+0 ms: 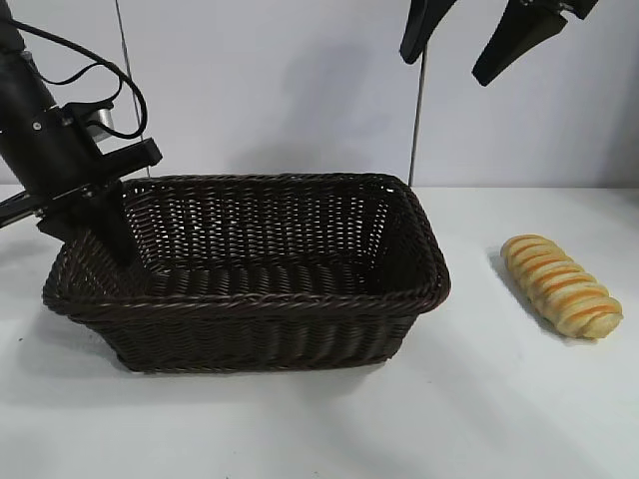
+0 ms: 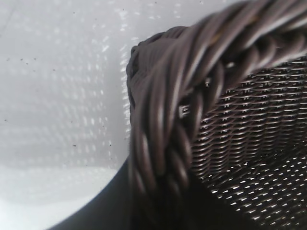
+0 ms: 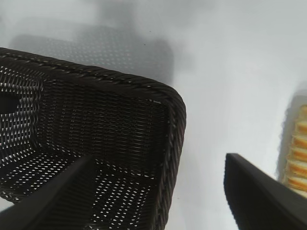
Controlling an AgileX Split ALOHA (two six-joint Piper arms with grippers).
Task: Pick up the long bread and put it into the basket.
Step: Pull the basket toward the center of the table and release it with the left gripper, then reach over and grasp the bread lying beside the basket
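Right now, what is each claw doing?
Left claw: at the basket rim, grip cannot be told.
Right claw: open, empty.

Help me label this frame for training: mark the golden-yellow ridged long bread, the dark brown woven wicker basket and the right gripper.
Long bread point(image 1: 561, 285), exterior view, middle of its ridged top.
Basket point(image 1: 260, 298), exterior view, braided near rim.
Right gripper point(image 1: 469, 45), exterior view, midway between its open fingertips.

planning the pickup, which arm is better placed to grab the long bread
Right. The long bread lies on the table right of the basket, and the right hand hangs open, raised on that side. The left hand is at the basket's far left rim.
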